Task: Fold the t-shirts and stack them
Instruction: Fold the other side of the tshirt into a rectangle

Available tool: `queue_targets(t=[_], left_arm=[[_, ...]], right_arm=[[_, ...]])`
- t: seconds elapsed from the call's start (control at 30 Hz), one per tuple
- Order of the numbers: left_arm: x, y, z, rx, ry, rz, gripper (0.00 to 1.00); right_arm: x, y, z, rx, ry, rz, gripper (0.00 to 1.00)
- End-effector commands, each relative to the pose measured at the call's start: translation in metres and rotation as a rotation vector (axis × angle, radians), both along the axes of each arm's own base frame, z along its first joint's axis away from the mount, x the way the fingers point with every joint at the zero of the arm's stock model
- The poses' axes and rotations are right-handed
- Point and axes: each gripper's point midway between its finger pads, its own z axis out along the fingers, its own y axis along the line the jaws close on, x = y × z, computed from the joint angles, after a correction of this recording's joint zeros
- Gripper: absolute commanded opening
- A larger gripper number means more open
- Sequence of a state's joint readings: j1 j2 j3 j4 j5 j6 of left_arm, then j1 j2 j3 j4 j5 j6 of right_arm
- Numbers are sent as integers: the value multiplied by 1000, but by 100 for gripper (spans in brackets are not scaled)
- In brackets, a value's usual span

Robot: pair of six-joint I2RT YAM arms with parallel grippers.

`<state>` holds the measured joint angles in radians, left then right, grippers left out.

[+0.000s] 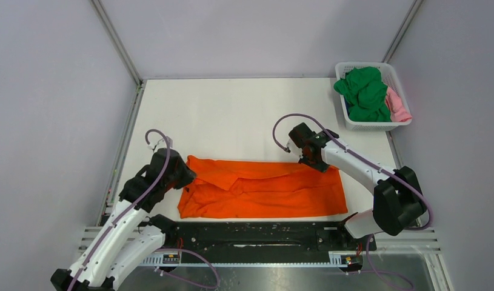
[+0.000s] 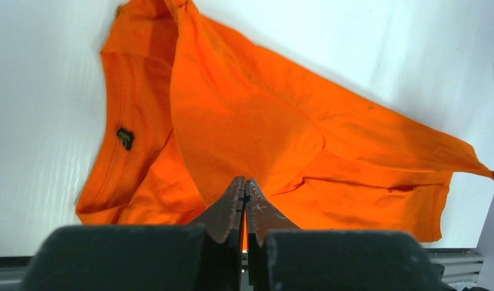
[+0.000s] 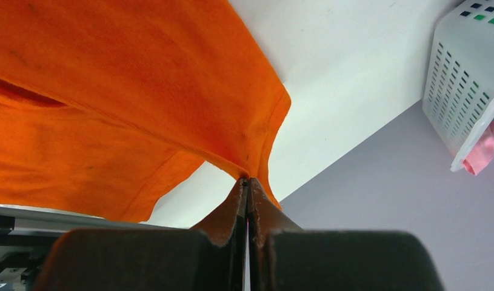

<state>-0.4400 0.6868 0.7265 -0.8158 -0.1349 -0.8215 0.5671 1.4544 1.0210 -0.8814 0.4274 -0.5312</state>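
A bright orange t-shirt (image 1: pixel 262 191) lies lengthwise on the white table, partly doubled over itself. My left gripper (image 1: pixel 186 176) is at its left, collar end. In the left wrist view that gripper (image 2: pixel 245 182) is shut, with a fold of the orange t-shirt (image 2: pixel 250 121) drawn up to its tips and cloth showing between them. My right gripper (image 1: pixel 308 160) is at the shirt's far edge, right of middle. In the right wrist view it (image 3: pixel 246 180) is shut on a hem corner of the orange t-shirt (image 3: pixel 111 79), which it holds off the table. A green t-shirt (image 1: pixel 364 91) and a pink t-shirt (image 1: pixel 397 104) lie bunched in the basket.
The white lattice basket (image 1: pixel 370 125) stands at the table's far right corner, and its side (image 3: pixel 462 79) shows in the right wrist view. A black rail (image 1: pixel 262 233) runs along the near edge between the arm bases. Grey walls close in the table (image 1: pixel 232 115) on three sides.
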Motion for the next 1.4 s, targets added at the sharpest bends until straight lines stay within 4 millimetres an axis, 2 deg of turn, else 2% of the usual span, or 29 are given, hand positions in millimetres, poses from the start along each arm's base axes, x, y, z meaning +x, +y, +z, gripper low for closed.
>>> queue_targets(t=[0.0,0.1,0.23,0.3,0.4,0.47,0.5,0.53,0.57,0.6,0.63,0.7,0.73,0.83,0.87,0.97,1.03,1.07,1.13,1.23,1.3,1.37], left_arm=[[-24,0,-24,-40,82,11,0],[-42,3,-42,-64,138,32,0],[-60,-7,-52,-147,159,2,0],[-67,-7,-60,-160,193,18,2],[-75,-6,-69,-162,233,32,9],[-79,-5,-69,-164,245,46,31],[-79,-4,-65,-165,237,47,39],[-80,-1,-63,-159,232,54,49],[-79,2,-58,-151,215,63,57],[-78,6,-52,-144,196,75,63],[-75,6,-46,-146,177,77,69],[-70,8,-37,-139,146,86,95],[-66,7,-32,-139,128,81,99],[-52,-7,-19,-156,100,25,99],[-47,-15,-17,-172,98,-6,99],[-30,-35,-21,-203,97,-53,99],[-18,-46,-30,-217,105,-74,99],[-14,-53,-36,-224,112,-91,99],[-3,-58,-49,-216,124,-85,99],[8,-64,-71,-219,164,-61,99],[15,-70,-86,-231,184,-58,99],[25,-71,-101,-249,211,-42,99]], right_arm=[[-14,-10,6,-55,-14,-32,0],[-21,-14,-2,-77,-1,-41,0],[-31,-12,-15,-100,36,-49,0],[-35,-13,-21,-130,57,-49,5],[-39,-15,-28,-163,87,-59,13],[-38,-19,-28,-191,79,-72,23],[-37,-21,-26,-204,65,-77,31],[-35,-22,-24,-213,43,-85,46],[-33,-23,-20,-217,24,-89,89],[-33,-23,-16,-215,16,-91,98],[-32,-22,-11,-205,1,-93,99],[-31,-19,1,-177,-39,-95,99],[-29,-17,7,-160,-68,-93,99],[-17,-11,35,-79,-246,-114,99],[-8,-11,49,-42,-360,-155,99],[14,5,80,221,-641,-321,100],[18,27,79,444,-685,-383,100],[15,43,72,561,-652,-391,99],[18,59,67,738,-663,-491,99],[23,66,54,911,-658,-714,99],[28,68,33,991,-632,-849,100],[27,70,8,1009,-512,-926,100]])
